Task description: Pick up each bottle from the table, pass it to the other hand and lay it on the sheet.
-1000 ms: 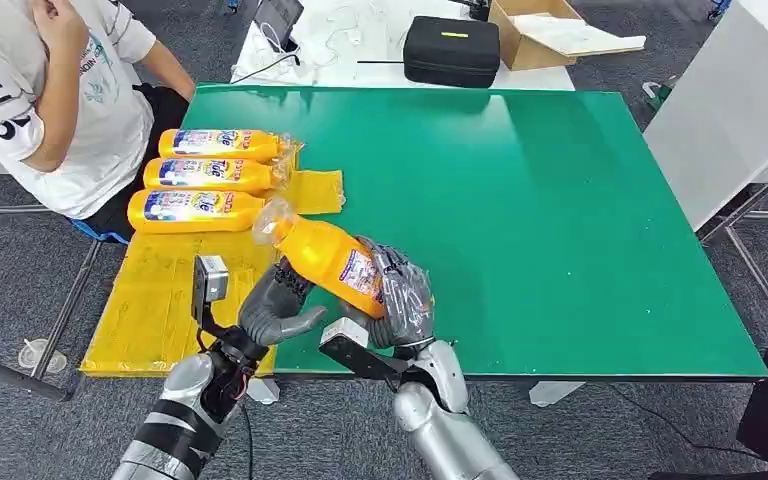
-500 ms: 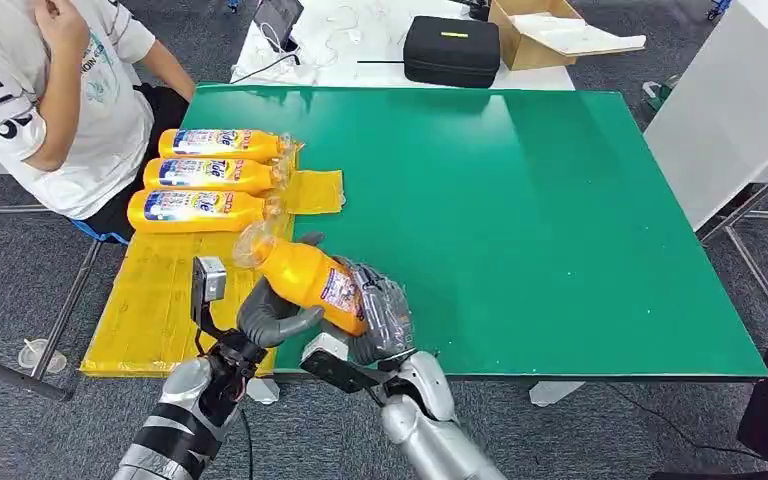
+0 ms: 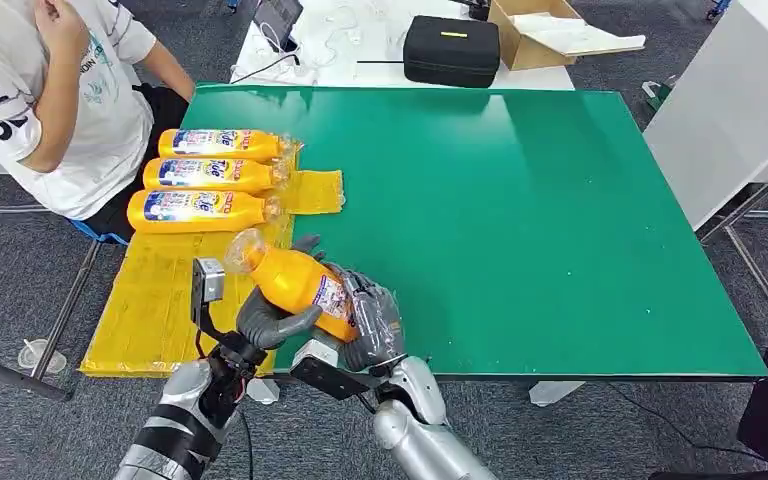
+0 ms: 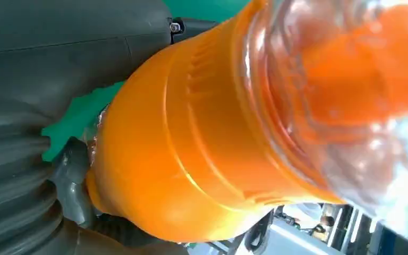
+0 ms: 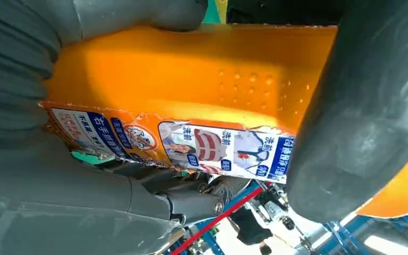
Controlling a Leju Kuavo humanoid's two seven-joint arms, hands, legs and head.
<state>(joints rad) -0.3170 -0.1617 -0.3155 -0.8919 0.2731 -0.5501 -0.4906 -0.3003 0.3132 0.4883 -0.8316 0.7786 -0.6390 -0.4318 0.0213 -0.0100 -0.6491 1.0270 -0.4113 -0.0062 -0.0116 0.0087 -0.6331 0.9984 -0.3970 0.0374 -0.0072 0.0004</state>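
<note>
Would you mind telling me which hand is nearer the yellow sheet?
Left. The left hand is at the sheet's near right edge; the right hand is farther right, over the table.

Grey carpet floor [image 3: 20, 270]. Green table [image 3: 520, 200] in centre, glossy, light glare near far edge. White table [image 3: 360, 45] behind it with black case [image 3: 451, 50], cardboard box [image 3: 545, 30], cables. Seated person [image 3: 50, 100] left. White panel [image 3: 730, 100] right.

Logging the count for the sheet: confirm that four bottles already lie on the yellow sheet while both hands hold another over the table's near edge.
Wrong on the count: the head view shows three bottles lying on the yellow sheet, not four. The rest stands: the left hand and right hand hold another bottle.
</note>
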